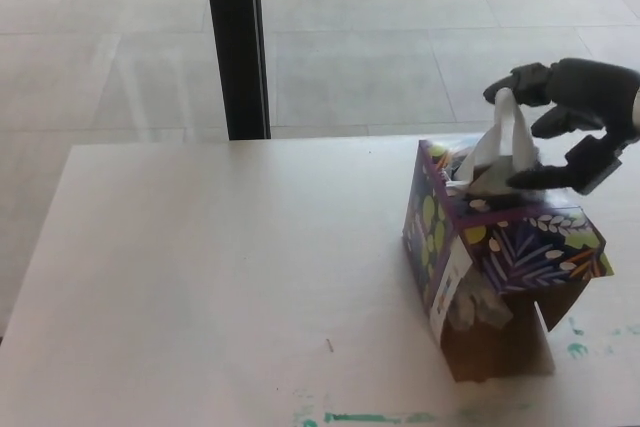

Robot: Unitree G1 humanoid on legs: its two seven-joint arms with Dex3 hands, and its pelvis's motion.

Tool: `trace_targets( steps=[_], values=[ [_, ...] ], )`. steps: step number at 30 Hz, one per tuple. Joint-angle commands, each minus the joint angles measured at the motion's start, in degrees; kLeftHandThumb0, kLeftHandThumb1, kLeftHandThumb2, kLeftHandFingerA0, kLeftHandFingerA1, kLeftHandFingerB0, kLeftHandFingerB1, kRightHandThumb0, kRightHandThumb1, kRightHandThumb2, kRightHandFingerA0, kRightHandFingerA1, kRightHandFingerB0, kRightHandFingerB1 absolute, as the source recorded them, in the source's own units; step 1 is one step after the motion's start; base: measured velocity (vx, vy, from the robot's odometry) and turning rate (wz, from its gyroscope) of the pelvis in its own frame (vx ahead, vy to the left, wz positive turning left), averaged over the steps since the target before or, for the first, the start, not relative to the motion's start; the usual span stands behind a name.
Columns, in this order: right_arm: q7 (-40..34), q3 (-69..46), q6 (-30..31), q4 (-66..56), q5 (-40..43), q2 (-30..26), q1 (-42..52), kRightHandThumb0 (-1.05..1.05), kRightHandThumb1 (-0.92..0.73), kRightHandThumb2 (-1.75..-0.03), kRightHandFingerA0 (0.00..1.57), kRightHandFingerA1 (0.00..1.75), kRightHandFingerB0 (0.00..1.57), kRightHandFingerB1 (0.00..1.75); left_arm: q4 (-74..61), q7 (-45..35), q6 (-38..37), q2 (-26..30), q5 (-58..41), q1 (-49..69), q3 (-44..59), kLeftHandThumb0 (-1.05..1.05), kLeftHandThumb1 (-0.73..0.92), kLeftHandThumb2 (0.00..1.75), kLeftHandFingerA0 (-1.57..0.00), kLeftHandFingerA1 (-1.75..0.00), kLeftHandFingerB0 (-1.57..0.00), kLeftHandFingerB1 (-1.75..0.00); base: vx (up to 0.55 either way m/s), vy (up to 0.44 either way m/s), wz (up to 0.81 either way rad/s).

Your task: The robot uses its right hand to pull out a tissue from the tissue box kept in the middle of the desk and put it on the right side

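White tissue point(503, 139) stands peaked from top slot of purple floral tissue box point(500, 247), at 3 o'clock on tabletop point(220, 277). Thin, soft, weightless, tears easily; best pinch near tip, draw straight up. Right hand point(565, 117) at tissue, fingers point(515, 82) touching tip, thumb low at 4 o'clock of peak; spread, not yet clamped. Box light, front flap torn open, may lift with pull. Left hand unseen.
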Motion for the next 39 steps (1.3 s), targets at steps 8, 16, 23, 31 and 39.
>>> trace_targets(
  steps=[8,16,23,31,39],
  values=[
    [8.58,4.41,-6.17,-5.36,-8.57,-6.2,3.57,-0.53,-0.46,-0.83,0.59,0.8,0.37,0.5,1.38,-0.99,-0.8,2.33,-0.85,2.35,0.26,-1.05,0.92,0.77,-0.61,-0.58,-0.42,-0.64,0.0,0.0,0.0],
    [-9.31,-2.75,-16.15,-10.43,-13.68,-4.97,10.93,-0.31,-0.8,-0.68,0.71,1.5,0.7,0.6,2.96,-1.04,-3.23,2.17,-1.29,2.36,0.47,-1.05,0.92,0.76,-0.64,-0.58,-0.43,-0.63,0.0,0.0,0.0],
    [-20.93,-4.43,-19.82,-12.33,-18.9,-3.82,15.01,-0.31,-0.74,-0.66,0.75,1.58,0.75,0.62,3.0,-1.84,-4.67,1.95,-1.74,2.72,0.85,-1.05,0.92,0.81,-0.63,-0.58,-0.42,-0.61,0.0,0.0,0.0],
    [-23.57,-4.37,-21.16,-12.59,-21.37,-2.85,15.89,-0.32,-0.73,-0.69,0.83,1.59,0.77,0.65,2.8,-1.28,-6.55,1.0,-1.82,3.61,1.1,-1.05,0.92,0.85,-0.67,-0.57,-0.45,-0.59,0.0,0.0,0.0],
    [-32.45,-3.62,-22.91,-10.98,-27.29,-2.1,17.11,-0.31,-0.67,-0.67,0.86,1.7,0.86,0.82,2.84,-1.8,-7.86,0.57,-2.13,3.94,1.45,-1.05,0.92,0.86,-0.66,-0.56,-0.45,-0.58,0.0,0.0,0.0]
  ],
)
